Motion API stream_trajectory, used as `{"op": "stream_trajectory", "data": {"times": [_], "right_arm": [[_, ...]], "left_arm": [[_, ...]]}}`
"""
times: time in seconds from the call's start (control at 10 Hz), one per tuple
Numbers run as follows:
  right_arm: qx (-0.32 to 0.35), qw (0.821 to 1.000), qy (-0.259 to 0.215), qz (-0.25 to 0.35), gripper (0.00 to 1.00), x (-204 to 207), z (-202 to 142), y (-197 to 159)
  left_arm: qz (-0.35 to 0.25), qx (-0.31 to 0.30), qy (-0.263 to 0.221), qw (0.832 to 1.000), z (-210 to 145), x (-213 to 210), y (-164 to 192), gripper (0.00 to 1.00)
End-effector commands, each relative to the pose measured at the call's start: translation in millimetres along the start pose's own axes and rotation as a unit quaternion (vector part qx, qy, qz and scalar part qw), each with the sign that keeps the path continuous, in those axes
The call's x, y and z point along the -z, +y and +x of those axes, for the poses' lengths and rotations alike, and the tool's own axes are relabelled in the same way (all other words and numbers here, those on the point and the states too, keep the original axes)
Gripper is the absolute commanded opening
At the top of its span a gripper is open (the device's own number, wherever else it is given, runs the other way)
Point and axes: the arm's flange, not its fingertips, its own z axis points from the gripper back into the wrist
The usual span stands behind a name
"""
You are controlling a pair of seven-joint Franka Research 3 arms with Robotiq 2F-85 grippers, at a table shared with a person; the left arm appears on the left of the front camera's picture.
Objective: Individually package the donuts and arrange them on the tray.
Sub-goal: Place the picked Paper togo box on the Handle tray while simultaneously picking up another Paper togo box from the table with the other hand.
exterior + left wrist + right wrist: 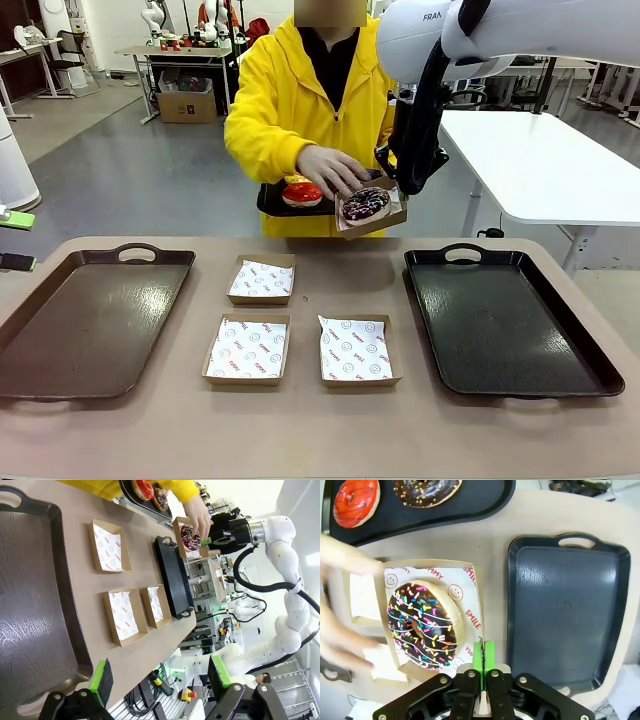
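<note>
My right gripper (393, 184) is shut on the rim of a paper-lined cardboard box (470, 587), held in the air over the table's far edge. In the box lies the dark purple sprinkled donut (365, 204) (422, 626). The person's hand (330, 170) is beside that donut. The person's other hand holds a small black tray (272, 203) with the red donut (302, 193) (356, 500) and the chocolate donut (427, 490). My left gripper (160, 677) is open and holds nothing, hovering to the left of the brown tray (35, 605).
Three paper-lined boxes (262, 279) (247, 348) (357, 350) with nothing in them sit mid-table. A brown tray (90, 320) lies at the left and a black tray (510, 320) at the right. A white table (550, 160) stands behind at the right.
</note>
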Motion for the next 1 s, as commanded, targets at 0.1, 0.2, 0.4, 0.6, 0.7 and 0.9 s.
{"op": "stream_trajectory", "data": {"times": [0.1, 0.2, 0.4, 0.6, 0.7, 0.9], "right_arm": [[0.005, 1.0, -0.002, -0.001, 0.0, 1, -4, -3], [0.005, 1.0, -0.002, -0.001, 0.0, 1, -4, -3], [0.005, 1.0, -0.002, -0.001, 0.0, 1, -4, -3], [-0.021, 1.0, -0.003, 0.002, 0.01, -3, -5, -13], [-0.026, 1.0, -0.004, 0.006, 0.01, -9, -10, -32], [-0.011, 1.0, 0.01, 0.025, 0.01, -14, -18, -88]], "left_arm": [[-0.003, 0.001, -0.002, 1.0, -1, -1, 0, 1.0], [-0.003, 0.001, -0.002, 1.0, -1, -1, 0, 1.0], [-0.003, 0.001, -0.002, 1.0, -1, -1, 0, 1.0], [0.013, 0.005, 0.013, 1.0, 4, 8, -6, 1.0], [0.035, 0.02, 0.018, 0.999, 13, 13, -20, 1.0], [0.107, 0.02, 0.055, 0.992, 43, 27, -57, 1.0]]}}
